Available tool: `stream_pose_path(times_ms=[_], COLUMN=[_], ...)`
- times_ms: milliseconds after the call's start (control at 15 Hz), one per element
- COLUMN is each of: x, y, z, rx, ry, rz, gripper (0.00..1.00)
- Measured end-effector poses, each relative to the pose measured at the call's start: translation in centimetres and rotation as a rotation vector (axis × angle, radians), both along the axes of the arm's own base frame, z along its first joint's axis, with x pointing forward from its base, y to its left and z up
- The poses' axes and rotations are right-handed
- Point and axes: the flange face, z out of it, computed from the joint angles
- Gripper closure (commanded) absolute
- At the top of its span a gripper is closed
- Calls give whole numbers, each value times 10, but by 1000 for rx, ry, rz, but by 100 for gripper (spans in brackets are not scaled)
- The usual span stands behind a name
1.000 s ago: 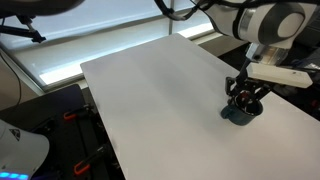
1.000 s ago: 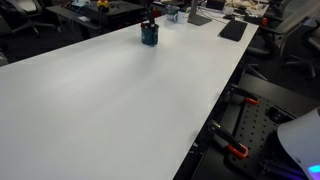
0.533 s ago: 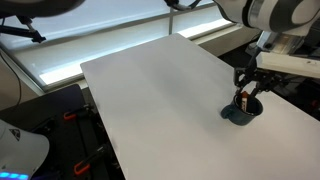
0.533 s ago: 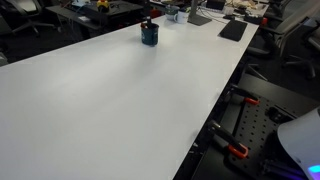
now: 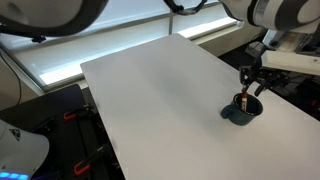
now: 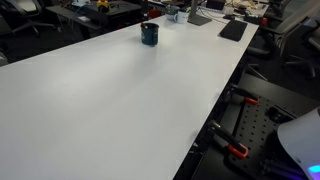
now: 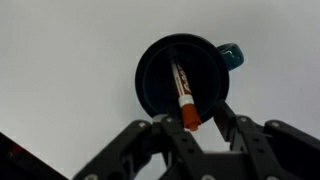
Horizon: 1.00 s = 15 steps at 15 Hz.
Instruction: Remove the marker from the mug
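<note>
The dark blue-grey mug (image 5: 238, 113) stands on the white table near its far edge, and it shows small in another exterior view (image 6: 150, 35). In the wrist view I look down into the mug (image 7: 155, 75), its handle at the upper right. The reddish marker (image 7: 182, 95) leans inside it, red end up and past the rim. It shows as an orange stick in an exterior view (image 5: 243, 100). My gripper (image 5: 249, 89) hangs just above the mug. In the wrist view the gripper (image 7: 195, 122) has the red end between its fingers. The jaws stand wider than the marker, with a gap on its right.
The white table (image 5: 160, 90) is broad and bare around the mug. Its edge runs close behind the mug. A keyboard (image 6: 232, 30) and desk clutter lie on the table's far end. Dark stands with orange clamps (image 5: 75, 125) sit beside the table.
My gripper has risen from down at the mug's mouth to a little above it. The marker's red end now shows between gripper and mug. The mug has not moved.
</note>
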Motion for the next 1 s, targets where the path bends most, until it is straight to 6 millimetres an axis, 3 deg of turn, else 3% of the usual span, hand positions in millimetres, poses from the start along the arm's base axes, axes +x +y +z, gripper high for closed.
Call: stream_pose_path(times_ms=[400,667,733,867,933,1000], x=[4,7,7,8,8,8], y=[-3,-6,-6,-8,-9,-10], z=[-33,-45,-47,-50,-52,-53], rx=[3,2,2,2,2,3], ry=[14,16,17,17,19,23], rz=[-1,-2,-3,-3,-2,1], gripper=[58,64,68,93,99,97])
